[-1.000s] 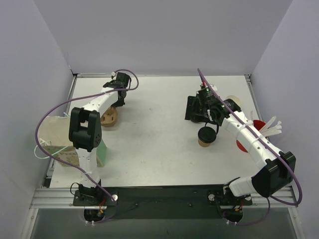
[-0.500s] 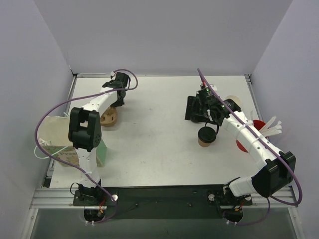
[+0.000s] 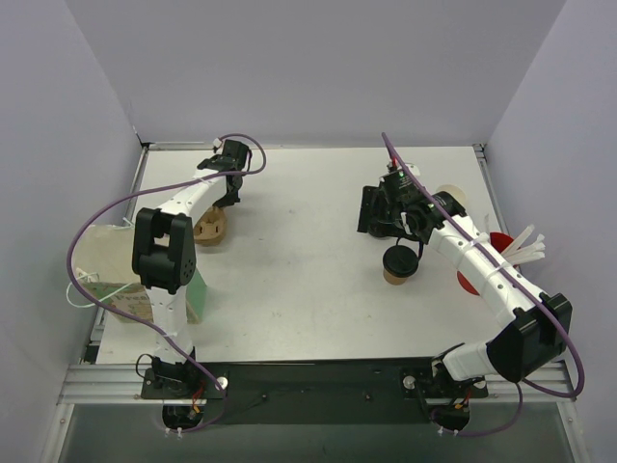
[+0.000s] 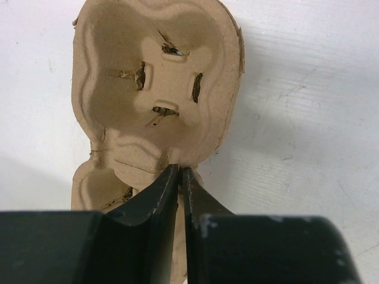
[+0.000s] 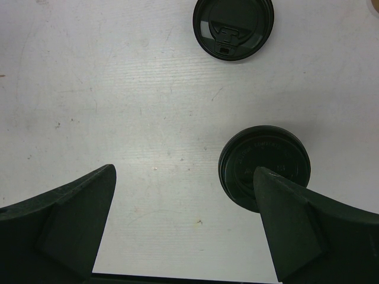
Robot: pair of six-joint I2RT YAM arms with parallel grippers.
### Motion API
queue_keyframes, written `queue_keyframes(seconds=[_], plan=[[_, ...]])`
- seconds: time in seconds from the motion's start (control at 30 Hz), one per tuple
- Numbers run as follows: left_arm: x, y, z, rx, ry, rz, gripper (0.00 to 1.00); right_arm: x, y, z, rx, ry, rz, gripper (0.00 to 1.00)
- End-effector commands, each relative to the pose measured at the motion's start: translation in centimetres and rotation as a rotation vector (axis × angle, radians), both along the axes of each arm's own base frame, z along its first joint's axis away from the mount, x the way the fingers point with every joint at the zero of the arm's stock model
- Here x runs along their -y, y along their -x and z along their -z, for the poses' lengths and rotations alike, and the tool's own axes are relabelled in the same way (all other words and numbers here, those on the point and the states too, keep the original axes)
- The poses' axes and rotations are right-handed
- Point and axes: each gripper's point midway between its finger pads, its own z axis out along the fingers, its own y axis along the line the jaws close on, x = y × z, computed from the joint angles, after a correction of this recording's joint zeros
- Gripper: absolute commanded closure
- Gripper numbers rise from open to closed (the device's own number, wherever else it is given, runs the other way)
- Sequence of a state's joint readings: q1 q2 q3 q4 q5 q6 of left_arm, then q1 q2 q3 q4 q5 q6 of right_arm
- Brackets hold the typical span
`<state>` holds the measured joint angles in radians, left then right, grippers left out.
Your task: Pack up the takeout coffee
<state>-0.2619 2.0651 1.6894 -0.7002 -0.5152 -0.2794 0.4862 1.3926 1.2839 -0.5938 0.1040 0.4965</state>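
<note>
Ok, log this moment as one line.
left hand: closed on cup carrier rim | right hand: open, empty | takeout coffee: lidded, upright, ungripped | loose black lid: on table

takeout coffee point(image 5: 260, 157), loose lid point(image 5: 233, 28), hand point(image 5: 185, 174) spread wide

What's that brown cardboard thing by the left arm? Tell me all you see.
A cup carrier of tan moulded pulp, rough and fibrous, lying flat on the white table. One empty round well faces up, four torn slits in its floor; part of a second well shows beside it. The left gripper seems to pinch the ridge between them, fingers nearly together.
</note>
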Motion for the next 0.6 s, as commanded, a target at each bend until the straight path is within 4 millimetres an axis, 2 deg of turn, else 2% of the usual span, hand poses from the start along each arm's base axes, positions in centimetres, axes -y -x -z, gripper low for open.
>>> queue_keyframes(seconds=[0.0, 0.2, 0.57], plan=[[-0.3, -1.0, -3.4, 0.081, 0.014, -0.008, 0.83, -0.2, 0.1, 0.4, -0.008, 0.012, -0.007, 0.05], [-0.5, -1.1, -4.2, 0.094, 0.004, -0.011, 1.00, -0.2, 0.0, 0.4, -0.009, 0.014, -0.006, 0.05], [-1.4, -0.9, -7.0, 0.118, -0.123, -0.029, 1.00, -0.7, -0.1, 0.6, -0.013, 0.020, -0.020, 0.05]])
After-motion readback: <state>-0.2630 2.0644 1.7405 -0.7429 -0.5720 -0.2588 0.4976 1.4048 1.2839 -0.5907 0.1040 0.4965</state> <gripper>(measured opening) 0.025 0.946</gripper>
